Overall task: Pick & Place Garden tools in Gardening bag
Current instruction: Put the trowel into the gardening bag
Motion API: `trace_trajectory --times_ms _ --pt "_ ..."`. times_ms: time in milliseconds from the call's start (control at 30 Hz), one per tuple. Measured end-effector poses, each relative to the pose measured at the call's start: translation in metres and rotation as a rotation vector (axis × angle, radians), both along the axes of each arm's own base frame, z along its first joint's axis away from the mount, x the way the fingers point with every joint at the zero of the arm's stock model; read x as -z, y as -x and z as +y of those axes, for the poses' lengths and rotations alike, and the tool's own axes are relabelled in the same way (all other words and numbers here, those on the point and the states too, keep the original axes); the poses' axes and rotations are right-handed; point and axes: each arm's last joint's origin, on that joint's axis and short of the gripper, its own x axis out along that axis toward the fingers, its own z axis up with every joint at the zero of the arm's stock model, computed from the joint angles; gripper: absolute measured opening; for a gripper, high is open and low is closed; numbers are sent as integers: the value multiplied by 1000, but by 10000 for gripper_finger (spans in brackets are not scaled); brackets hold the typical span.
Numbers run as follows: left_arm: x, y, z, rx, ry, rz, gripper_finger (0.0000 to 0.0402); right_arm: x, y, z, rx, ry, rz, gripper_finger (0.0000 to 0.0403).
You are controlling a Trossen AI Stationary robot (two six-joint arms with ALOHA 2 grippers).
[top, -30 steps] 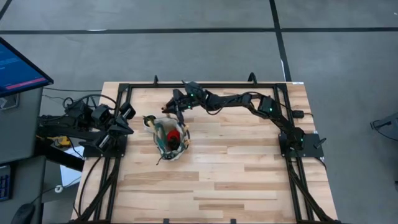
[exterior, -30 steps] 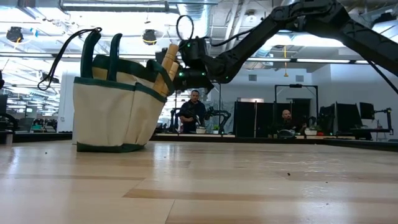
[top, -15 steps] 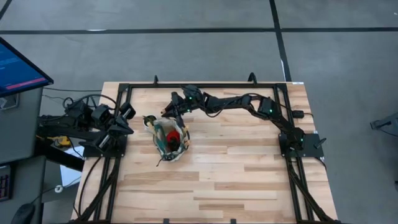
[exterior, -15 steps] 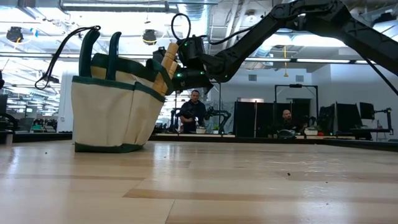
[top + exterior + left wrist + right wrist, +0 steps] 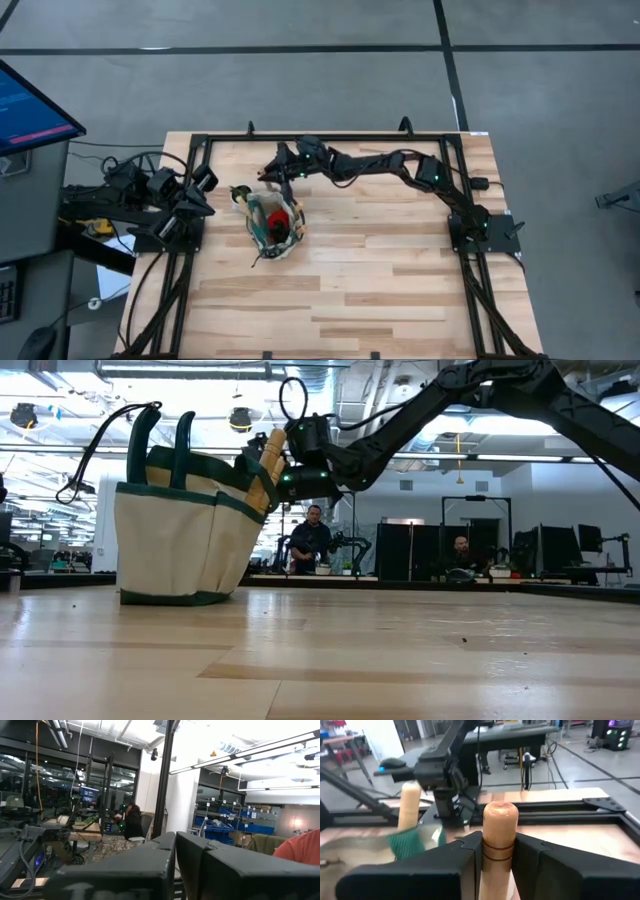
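From above, the right gripper (image 5: 270,176) has crept a little further toward the left side of the table than a second ago, and now sits at the far rim of the gardening bag (image 5: 272,224), which stands left of centre with a red-and-black tool (image 5: 281,216) showing inside; the left gripper (image 5: 203,198) waits folded at the left edge, just beside the bag. At table level, the bag (image 5: 185,525) still leans much as it did a second ago, while a wooden trowel handle (image 5: 269,468) pokes out at its rim against the right gripper (image 5: 283,470), so the trowel seems nearly seated and release looks close. The left wrist camera shows only that arm's own dark fingers (image 5: 150,870) pressed together, holding nothing, and the room beyond. The right wrist camera shows its fingers (image 5: 455,860) clamped on the trowel handle (image 5: 497,840), with a second wooden handle (image 5: 409,805) standing in the bag close ahead; this and the green trim could crowd the drop.
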Motion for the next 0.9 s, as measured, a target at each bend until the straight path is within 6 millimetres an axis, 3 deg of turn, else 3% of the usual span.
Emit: trace_trajectory --times_ms 300,367,500,567,733,900 --pt "0 0 0 0 0 0 3 -7 1 -2 0 -22 -41 61" --pt "0 0 0 0 0 0 3 -23 3 -1 -32 -20 -100 61" --pt "0 0 0 3 -1 0 3 -76 13 4 -101 9 -248 61" --pt "0 0 0 3 -1 0 3 -90 18 6 -134 11 -262 61" --pt "0 0 0 2 -1 0 3 -88 19 7 -167 12 -216 61" --pt "0 0 0 4 4 2 3 -83 20 -3 -87 26 -178 61"
